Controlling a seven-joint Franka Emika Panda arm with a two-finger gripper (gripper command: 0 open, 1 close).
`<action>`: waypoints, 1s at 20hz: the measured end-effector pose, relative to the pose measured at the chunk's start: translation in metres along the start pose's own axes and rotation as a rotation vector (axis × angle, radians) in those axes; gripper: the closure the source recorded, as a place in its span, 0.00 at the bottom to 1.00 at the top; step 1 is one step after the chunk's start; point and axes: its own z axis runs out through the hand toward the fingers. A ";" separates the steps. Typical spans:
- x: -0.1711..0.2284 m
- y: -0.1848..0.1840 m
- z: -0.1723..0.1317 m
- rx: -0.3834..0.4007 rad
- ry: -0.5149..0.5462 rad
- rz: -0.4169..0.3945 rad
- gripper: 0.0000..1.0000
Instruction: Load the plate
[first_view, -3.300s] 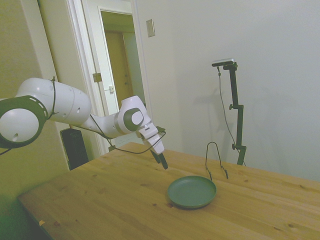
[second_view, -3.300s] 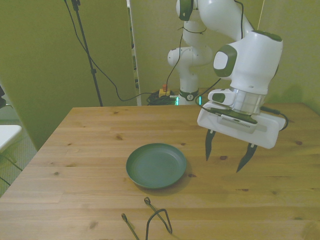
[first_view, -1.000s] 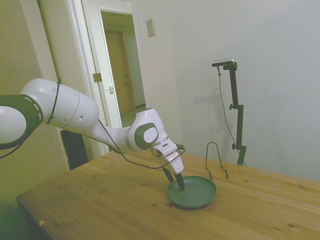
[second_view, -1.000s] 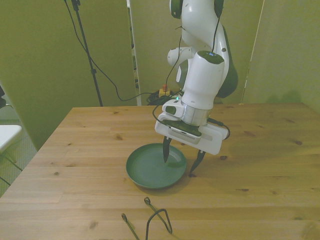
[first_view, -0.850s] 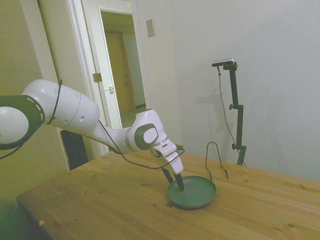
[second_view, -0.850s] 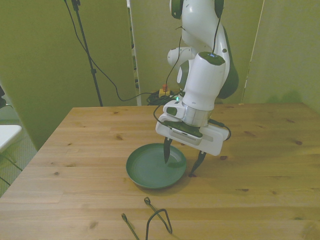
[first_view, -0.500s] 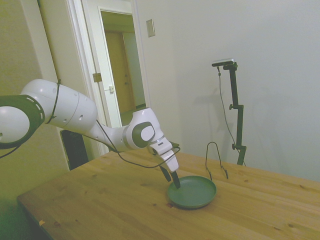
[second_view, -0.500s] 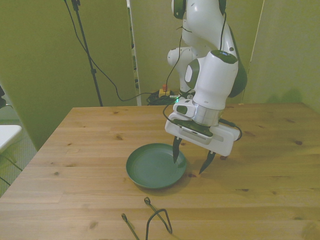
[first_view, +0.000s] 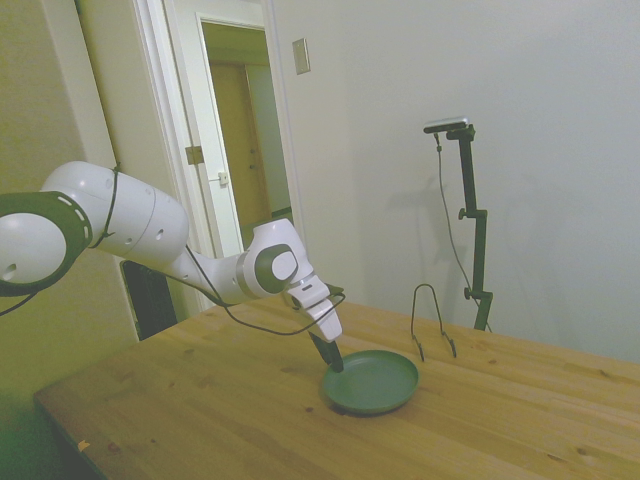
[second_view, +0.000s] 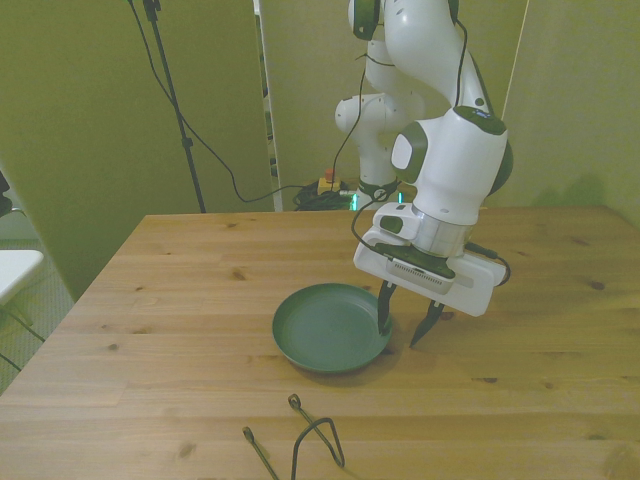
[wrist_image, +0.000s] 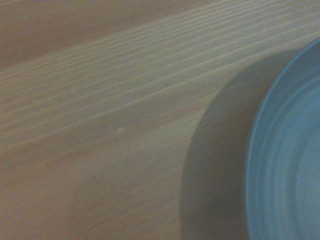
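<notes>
While reaching low over the table (first_view: 200, 400) in the side view, hangs the gripper (first_view: 333, 360) at the plate's (first_view: 372, 384) rim on the arm's side. Shows a wire stand (first_view: 430, 320) upright just beyond the plate, plus pale walls, an open doorway (first_view: 240, 130) and a small wall plate (first_view: 301, 56).

Front view: makes clear what the side view hides, namely fingers (second_view: 384, 308) spread apart, one inside the plate (second_view: 325, 328) at the front view's right edge, the other outside over bare wood. Places the plate mid-table (second_view: 150, 300), the stand (second_view: 300, 440) near the bottom edge, well apart.

Wrist view: catches only blurred wood grain (wrist_image: 100, 125), a curved slice of plate (wrist_image: 290, 160) and its shadow.
</notes>
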 end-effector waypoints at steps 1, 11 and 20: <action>-0.002 -0.001 -0.001 -0.001 -0.001 0.000 1.00; -0.004 -0.016 -0.015 0.016 -0.003 0.019 1.00; -0.005 -0.024 -0.021 0.023 -0.019 0.044 1.00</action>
